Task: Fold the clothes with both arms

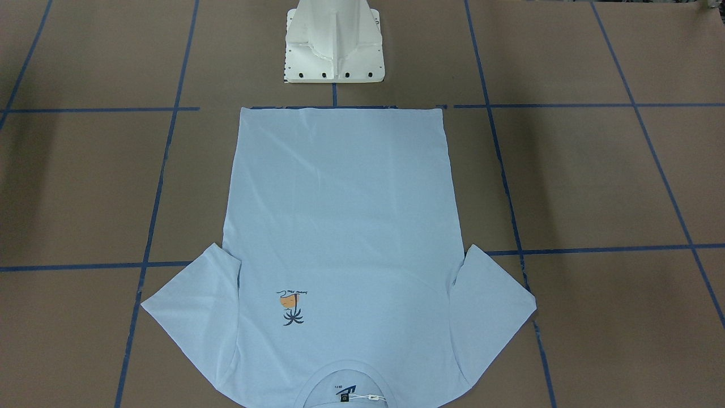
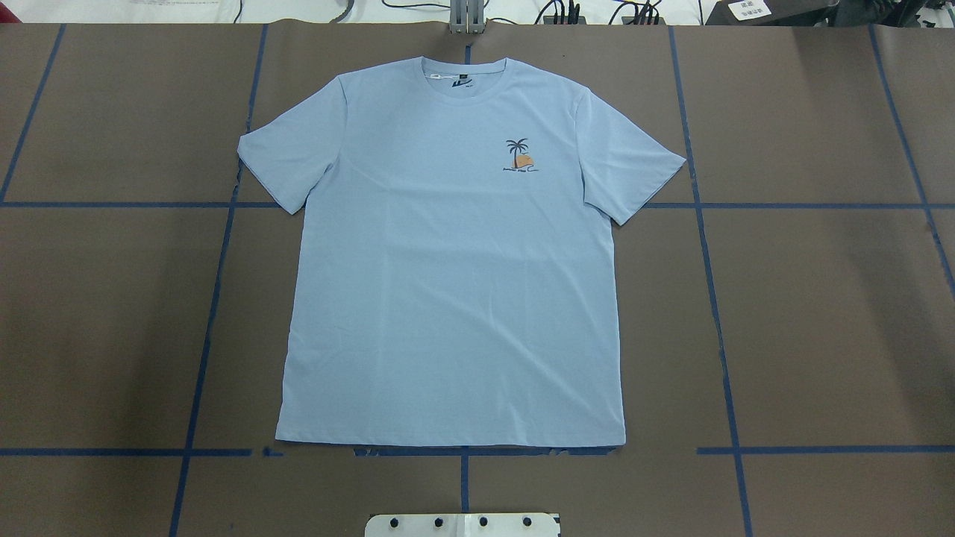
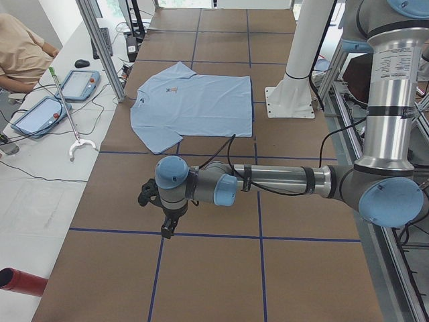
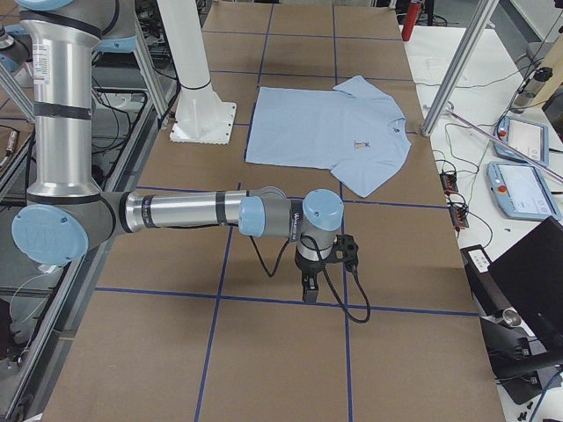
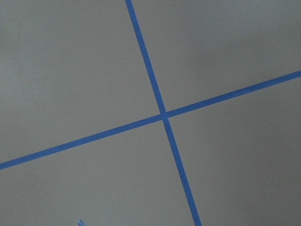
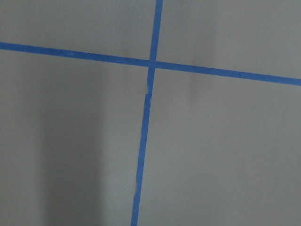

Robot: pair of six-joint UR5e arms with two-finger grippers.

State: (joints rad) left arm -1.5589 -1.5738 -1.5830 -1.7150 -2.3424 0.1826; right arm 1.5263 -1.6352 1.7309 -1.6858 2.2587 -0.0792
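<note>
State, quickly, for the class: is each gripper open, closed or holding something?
Left gripper: holding nothing; open or closed cannot be told.
Right gripper: holding nothing; open or closed cannot be told.

My overhead and front cameras face each other across the T-shirt (image 2: 448, 298); both wrist cameras look closely down at the table (image 5: 70, 70).

pale blue t-shirt (image 2: 448, 283), brown table (image 2: 821, 313), blue tape.

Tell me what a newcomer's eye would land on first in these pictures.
The pale light-blue short-sleeved T-shirt lies spread flat, front up, on the brown table gridded with blue tape, hem toward the white pedestal base. Its small dark-and-orange palm print marks the chest. In the side views the silver-grey jointed left arm and the matching right arm reach low over bare table, apart from the shirt.
</note>
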